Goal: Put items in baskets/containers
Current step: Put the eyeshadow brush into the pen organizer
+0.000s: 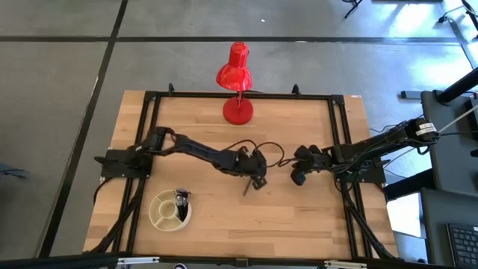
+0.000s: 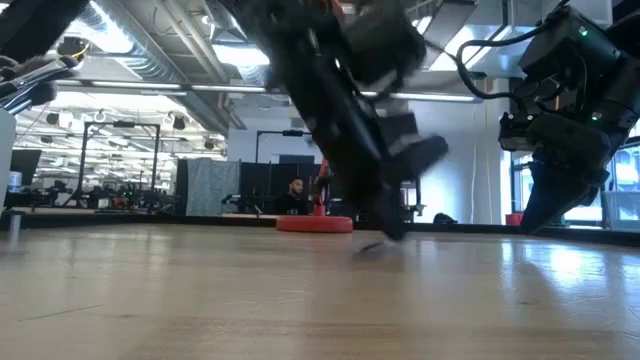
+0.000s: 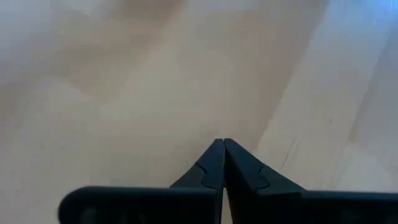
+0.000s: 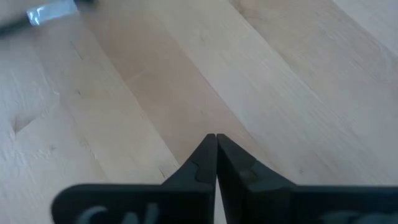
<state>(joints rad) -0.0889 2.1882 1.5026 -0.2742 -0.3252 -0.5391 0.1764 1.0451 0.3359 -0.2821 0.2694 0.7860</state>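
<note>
One thin dark brush [image 1: 248,187] is held just over the wood near the table's middle. Its silver ferrule [image 4: 50,14] shows in the right wrist view. My left gripper [image 1: 259,179] is shut and holds the brush, low over the table [image 3: 224,142]. My right gripper [image 1: 298,179] is shut too [image 4: 216,135] and hovers a little to the right of the left one. The cream divided dish [image 1: 157,217] sits near the front left, with several dark brushes [image 1: 181,199] in one compartment.
A red desk lamp [image 1: 237,82] stands on its round base at the middle of the far edge, also seen across the table [image 2: 314,224]. A black frame runs along the table's sides. Bare wood lies between the dish and the grippers. A person sits in the room beyond the table.
</note>
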